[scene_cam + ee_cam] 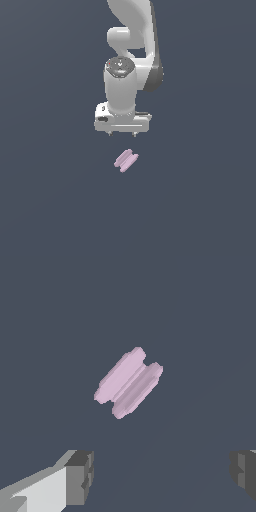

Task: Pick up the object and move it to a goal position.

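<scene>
Prob light n stiff, object (126, 160) w/ grooves lies free; tool (122, 134) spread wide above, grab across the flat sides imo.

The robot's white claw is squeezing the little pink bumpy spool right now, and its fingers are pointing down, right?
Not quite. The white gripper isn't squeezing the small pale pink ridged spool. The wrist view shows its fingers spread wide open, with the spool lying apart from them. The exterior view shows a gap between the two. The fingers do point down.
</scene>
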`<control>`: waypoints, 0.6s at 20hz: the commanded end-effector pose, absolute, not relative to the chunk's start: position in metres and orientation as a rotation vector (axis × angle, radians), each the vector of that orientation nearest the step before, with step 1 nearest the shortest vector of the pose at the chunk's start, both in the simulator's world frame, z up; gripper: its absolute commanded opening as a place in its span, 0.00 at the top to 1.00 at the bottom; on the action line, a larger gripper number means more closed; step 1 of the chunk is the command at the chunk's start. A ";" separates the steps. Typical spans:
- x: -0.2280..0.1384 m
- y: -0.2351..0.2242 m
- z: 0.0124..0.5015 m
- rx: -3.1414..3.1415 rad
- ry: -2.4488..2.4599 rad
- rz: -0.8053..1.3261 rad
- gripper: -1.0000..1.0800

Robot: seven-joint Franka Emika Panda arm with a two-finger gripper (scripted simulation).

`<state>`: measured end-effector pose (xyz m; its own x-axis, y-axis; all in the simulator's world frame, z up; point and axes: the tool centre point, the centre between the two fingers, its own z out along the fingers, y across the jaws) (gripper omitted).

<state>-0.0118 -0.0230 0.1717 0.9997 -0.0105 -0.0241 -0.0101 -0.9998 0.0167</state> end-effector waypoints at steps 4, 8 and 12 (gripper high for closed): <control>-0.011 -0.028 0.172 3.119 -0.020 -0.041 0.04; -0.011 -0.042 0.175 3.099 -0.020 -0.054 0.04; -0.012 -0.046 0.177 3.095 -0.011 -0.058 0.04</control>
<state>-0.0114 -0.0450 0.1765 0.9993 -0.0103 -0.0359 -0.0087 -0.9990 0.0445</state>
